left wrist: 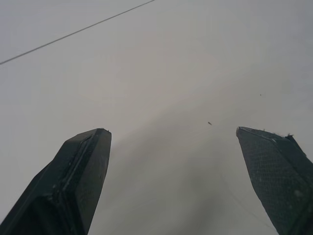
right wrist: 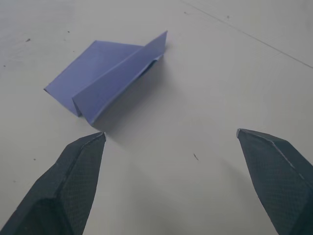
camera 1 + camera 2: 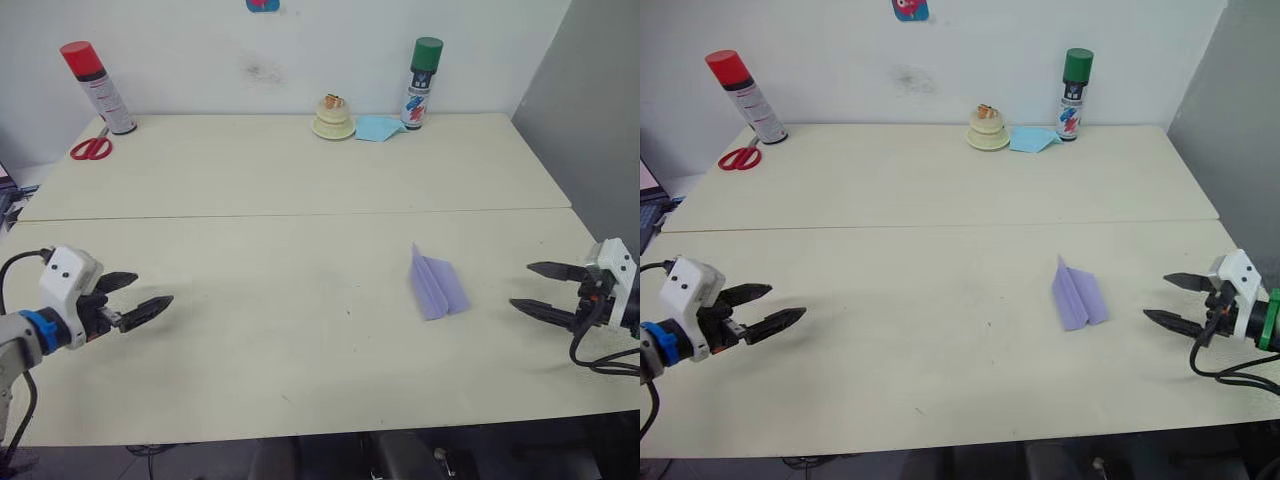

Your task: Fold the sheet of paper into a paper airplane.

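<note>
- The right gripper [image 3: 541,288] has its two black fingers spread wide, holding nothing, near the table's right edge.
- The left gripper [image 3: 135,297] is likewise spread and empty, far left.
- The small lavender-purple folded paper airplane [image 3: 436,283] lies on the cream table [image 3: 300,180], near the right gripper's fingertips without touching them.

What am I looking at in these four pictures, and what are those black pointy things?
A two-armed robot at a pale table. The two wide pictures come from cameras on its head. The two close ones come from cameras on its wrists, looking along the black fingers. Those fingers form the left end effector and the right end effector; both are open and hold nothing. A folded purple paper airplane lies near the right one. At the table's far edge are two spray cans and red scissors.
</note>
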